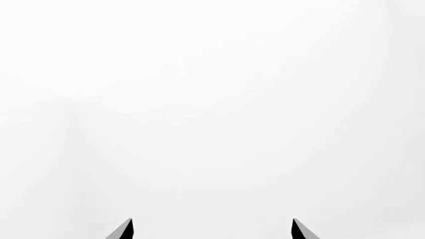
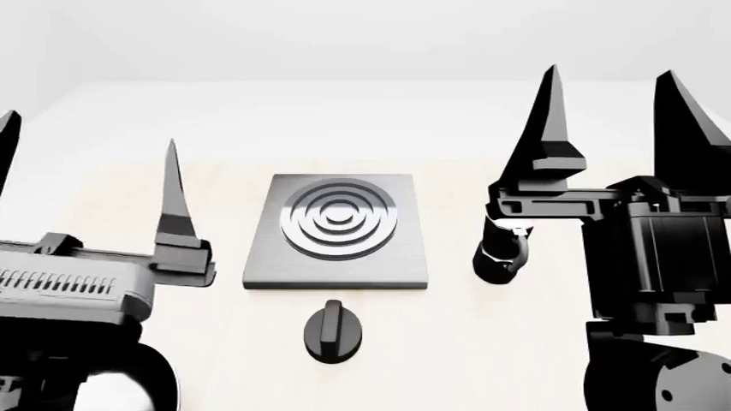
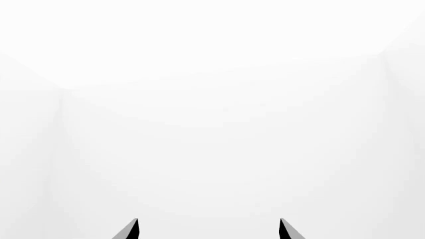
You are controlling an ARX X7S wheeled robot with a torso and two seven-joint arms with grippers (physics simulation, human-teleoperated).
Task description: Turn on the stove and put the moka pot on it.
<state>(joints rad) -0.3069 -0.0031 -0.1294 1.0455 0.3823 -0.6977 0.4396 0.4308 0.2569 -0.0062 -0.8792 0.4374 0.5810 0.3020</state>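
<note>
Black and round, the stove's knob sits near the front of the pale wooden table, with its ridge pointing away from the robot. Just behind the knob, a little apart from it, lies the stove, a flat square plate of dark grey metal with raised silver rings in its middle. It lies flat near the middle of the table, between the two arms.

On the left side, the left hand is held up above the table. Its two thin black fingers point up and stand far apart, so it is wide open and has hold of nothing. On the right side, the right hand is also up in the air, with its fingers spread wide and nothing between them.

A small black rounded thing peeks out beside the right hand. It is partly hidden, so I cannot tell for sure that it is the moka pot.

Both wrist views show only plain white, with two dark fingertips wide apart at the edge of each.

Farther back, past the table, everything is white.
</note>
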